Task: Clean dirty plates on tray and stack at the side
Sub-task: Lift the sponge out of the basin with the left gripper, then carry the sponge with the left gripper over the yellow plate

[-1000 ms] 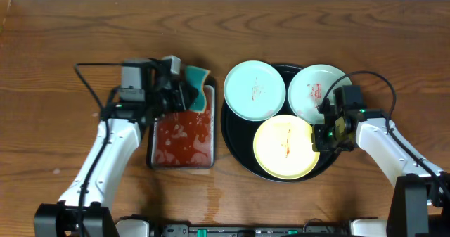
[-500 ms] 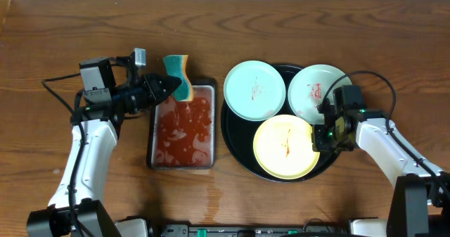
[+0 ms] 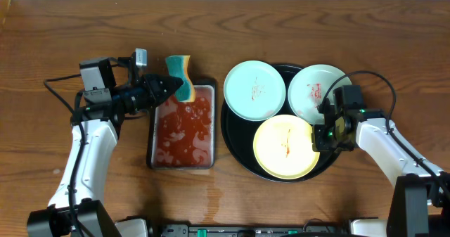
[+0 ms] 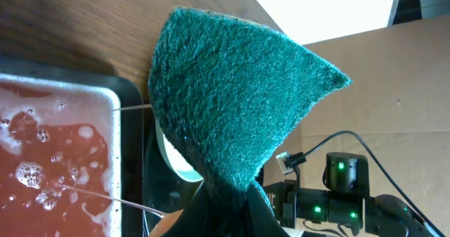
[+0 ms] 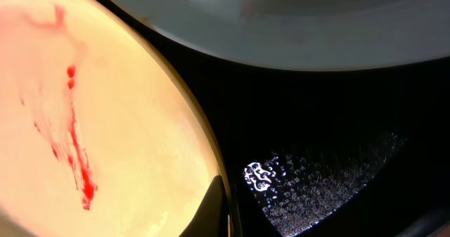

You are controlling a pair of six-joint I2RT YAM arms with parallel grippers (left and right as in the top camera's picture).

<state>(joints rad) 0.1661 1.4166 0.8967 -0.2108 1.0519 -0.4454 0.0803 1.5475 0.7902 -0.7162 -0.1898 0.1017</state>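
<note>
3 plates (image 3: 254,89) sit smeared on tray (image 3: 232,135), none wiped/stacked yet; left claw (image 3: 174,88) grips sponge (image 3: 181,74), right claw (image 3: 320,135) clenched shut at rim of yellow plate (image 3: 285,147).

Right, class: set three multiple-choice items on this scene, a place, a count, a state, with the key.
1. The yellow plate lies: A on the round black tray; B beside the tray; C held in the air.
2. Plates on that tray: A two; B three; C four.
3. The left jaws are: A wide open; B shut on the sponge; C shut on a plate.
Key: A, the black rim surrounds it; B, mint-blue, white and yellow; B, the sponge sticks out from them.
</note>
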